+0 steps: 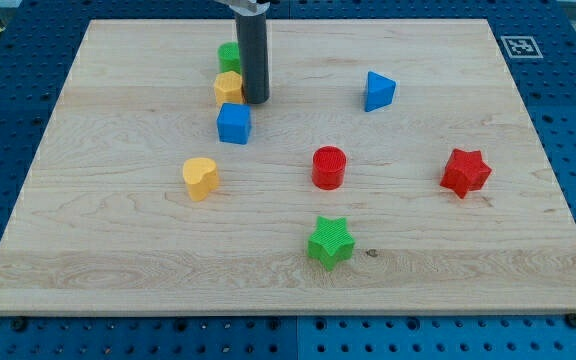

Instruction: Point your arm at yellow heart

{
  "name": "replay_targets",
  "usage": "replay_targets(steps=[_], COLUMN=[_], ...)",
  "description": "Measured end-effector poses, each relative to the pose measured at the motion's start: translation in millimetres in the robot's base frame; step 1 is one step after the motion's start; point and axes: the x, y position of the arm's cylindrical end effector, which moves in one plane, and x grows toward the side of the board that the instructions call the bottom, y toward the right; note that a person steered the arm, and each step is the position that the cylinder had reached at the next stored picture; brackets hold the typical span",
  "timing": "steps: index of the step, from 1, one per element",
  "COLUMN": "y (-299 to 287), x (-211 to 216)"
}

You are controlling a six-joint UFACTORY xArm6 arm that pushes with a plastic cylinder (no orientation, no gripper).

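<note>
The yellow heart (200,177) lies on the wooden board (118,250) at the view's left of centre. My tip (256,101) is at the view's top, well above and to the right of the heart. It stands right beside a yellow block (228,88), on that block's right. A green block (229,56) sits just above the yellow block. A blue cube (234,123) lies just below and left of my tip, between it and the heart.
A blue triangle (378,90) is at the upper right. A red cylinder (329,167) sits near the middle. A red star (465,172) is at the right. A green star (330,241) is at the lower middle.
</note>
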Motion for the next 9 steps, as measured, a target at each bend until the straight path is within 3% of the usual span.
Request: replay_targets(steps=[2,6,9], y=[29,34,-33], x=[57,154,168])
